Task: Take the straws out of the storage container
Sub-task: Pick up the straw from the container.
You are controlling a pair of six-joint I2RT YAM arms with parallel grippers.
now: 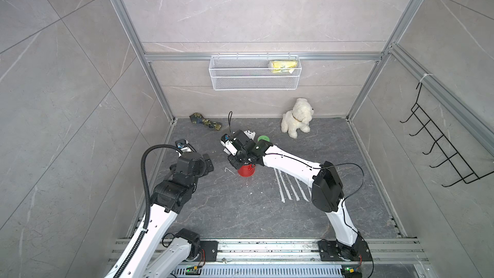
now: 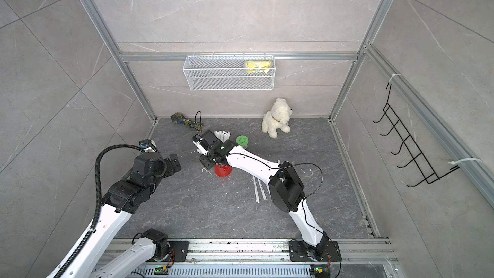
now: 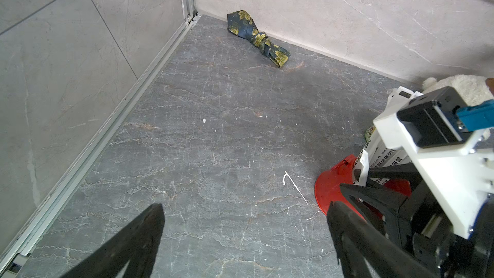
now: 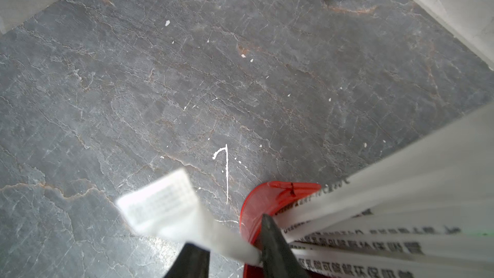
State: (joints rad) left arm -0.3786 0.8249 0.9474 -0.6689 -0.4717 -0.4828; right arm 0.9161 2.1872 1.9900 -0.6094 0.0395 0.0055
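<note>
Red can point(image 1: 246, 171) stood upright mid-tabletop point(image 1: 235, 209), directly under my right hand point(image 4: 230, 239). Straws point(image 4: 374, 217) were in it, fanned a bit, long axis running up out of the mouth toward my wrist. Their tops point(image 2: 222, 134) showed past the wrist in a top view.

Right hand: jaws partway apart, one finger on each side of a single straw point(image 4: 165, 209) that bent out away from the bunch. The wrist view was blurred right at the pads, so I couldn't tell if they were biting on it or just bracketing it.

Left hand point(image 3: 244, 209): spread wide, empty, off to my left of the can, not touching it, pointed at bare tabletop. Right was the nearer arm by far; left had no line on the straws.

My read: the move turned on that axis. The pull had to go up along the straw, not sideways, or the can could tip or the bunch drag with it. Nothing pinned the can.

Laid-out straws point(image 1: 287, 187) lay flat in a rough row under my right forearm, near the can. Likely drop zone. Plenty left in the can.
</note>
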